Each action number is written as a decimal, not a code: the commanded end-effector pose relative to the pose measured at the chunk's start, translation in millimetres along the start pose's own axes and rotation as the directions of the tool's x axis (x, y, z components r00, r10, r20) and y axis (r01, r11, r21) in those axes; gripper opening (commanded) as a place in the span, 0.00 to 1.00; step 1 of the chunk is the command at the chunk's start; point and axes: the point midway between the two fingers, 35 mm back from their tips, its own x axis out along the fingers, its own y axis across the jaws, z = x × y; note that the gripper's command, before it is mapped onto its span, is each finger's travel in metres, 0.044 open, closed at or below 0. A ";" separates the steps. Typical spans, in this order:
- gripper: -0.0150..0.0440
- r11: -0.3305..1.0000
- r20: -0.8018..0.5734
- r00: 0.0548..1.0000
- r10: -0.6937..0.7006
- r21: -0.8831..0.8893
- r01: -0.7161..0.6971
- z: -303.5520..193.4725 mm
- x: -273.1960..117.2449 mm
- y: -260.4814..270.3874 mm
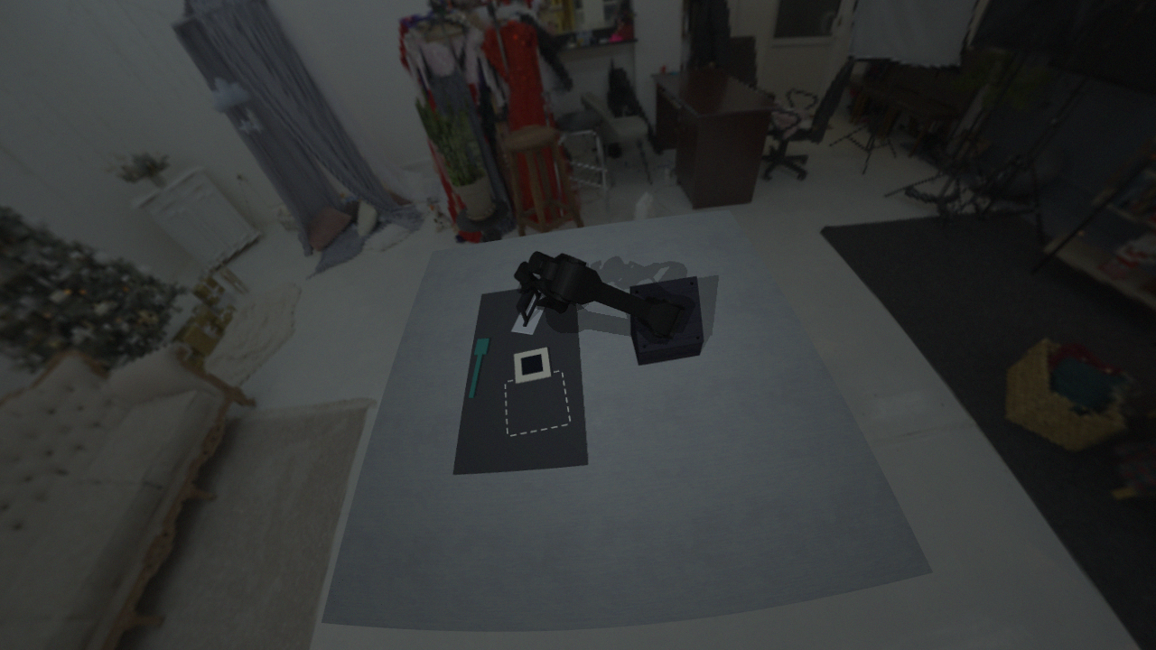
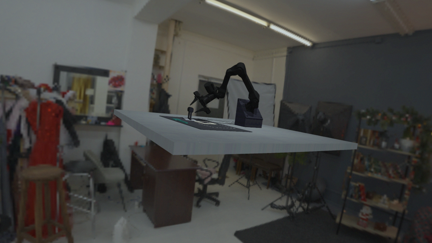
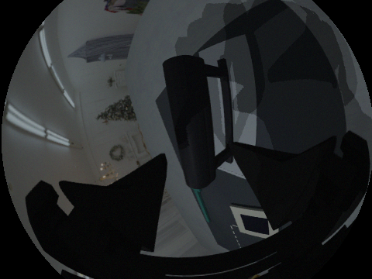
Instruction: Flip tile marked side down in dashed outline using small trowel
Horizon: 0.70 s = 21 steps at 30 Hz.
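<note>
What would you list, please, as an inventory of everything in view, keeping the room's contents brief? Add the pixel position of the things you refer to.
Pale flat-bladed trowel with black cylindrical handle [image 1: 525, 326] [image 2: 190, 109] [image 3: 187, 124]: one, on mat
Teal flat paddle-shaped tool [image 1: 475, 371] [image 2: 181, 121] [image 3: 201, 205]: one, on mat
Square cream tile with dark centre [image 1: 531, 364] [image 2: 206, 122] [image 3: 254, 225]: one, on mat, marked side up
Dashed outline: one, white, on mat
Rectangular mat [image 1: 517, 452] [image 2: 197, 127] [image 3: 221, 194]: one, dark grey, on table
Rectangular table [image 1: 686, 485] [image 2: 271, 135] [image 3: 155, 77]: one, grey-blue, mid-room
Wooden desk [image 1: 719, 170] [image 2: 172, 193]: one, dark brown, beyond table
Room clutter: uncounted, mixed colours, around table
Robot base block [image 1: 647, 353] [image 2: 241, 123]: one, dark purple, on table
Robot arm [image 1: 614, 294] [image 2: 248, 84]: one, black, on base
Open gripper [image 1: 529, 294] [image 2: 192, 108] [image 3: 198, 152]: one, black, above mat
</note>
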 end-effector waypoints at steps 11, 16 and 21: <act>0.76 1.000 0.000 1.000 0.002 -0.001 -0.002 0.3 22.6 1.9; 0.76 1.000 -0.001 1.000 0.001 -0.002 -0.001 -0.1 30.6 1.7; 0.76 1.000 -0.002 1.000 0.001 0.001 -0.001 -0.4 38.4 1.3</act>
